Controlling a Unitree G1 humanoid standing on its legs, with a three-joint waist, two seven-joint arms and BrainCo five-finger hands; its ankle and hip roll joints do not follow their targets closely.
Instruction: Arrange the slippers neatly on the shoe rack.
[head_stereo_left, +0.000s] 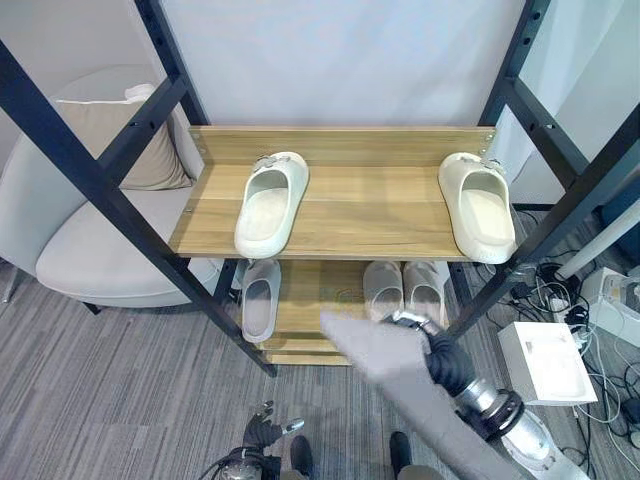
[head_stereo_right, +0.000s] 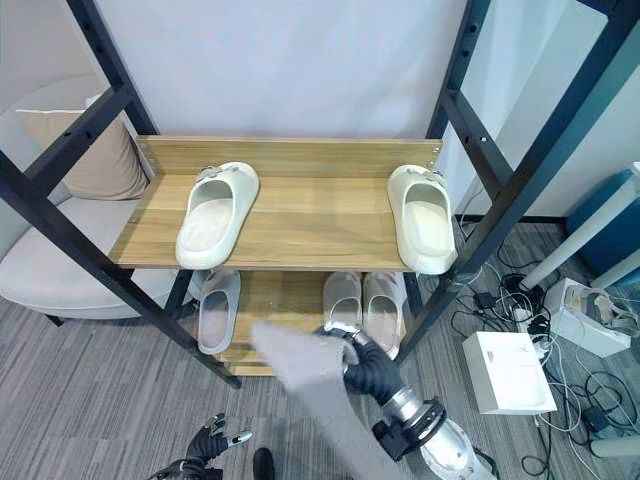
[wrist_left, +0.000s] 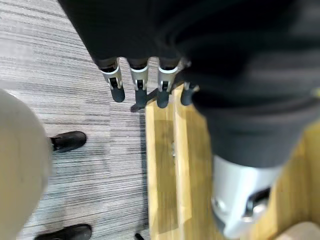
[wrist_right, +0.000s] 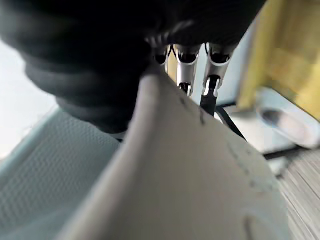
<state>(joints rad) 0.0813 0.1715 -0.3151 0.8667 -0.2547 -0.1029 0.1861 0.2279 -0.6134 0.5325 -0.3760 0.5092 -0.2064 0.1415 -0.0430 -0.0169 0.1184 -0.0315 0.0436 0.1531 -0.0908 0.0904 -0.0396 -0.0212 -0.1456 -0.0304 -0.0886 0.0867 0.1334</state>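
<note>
Two cream slippers (head_stereo_left: 271, 202) lie apart on the top shelf (head_stereo_left: 370, 205), three grey ones (head_stereo_left: 261, 297) below. My right hand (head_stereo_left: 428, 352) grips a grey slipper (head_stereo_left: 385, 362) before the rack; my left hand (head_stereo_left: 262, 432) hangs low, fingers relaxed.

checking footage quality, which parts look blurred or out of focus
Left eye view: the grey slipper in the right hand is smeared, while the top shelf is sharp. Right wrist view: that slipper is a soft blur up close. Left wrist view: the left hand and floor are slightly soft.
</note>
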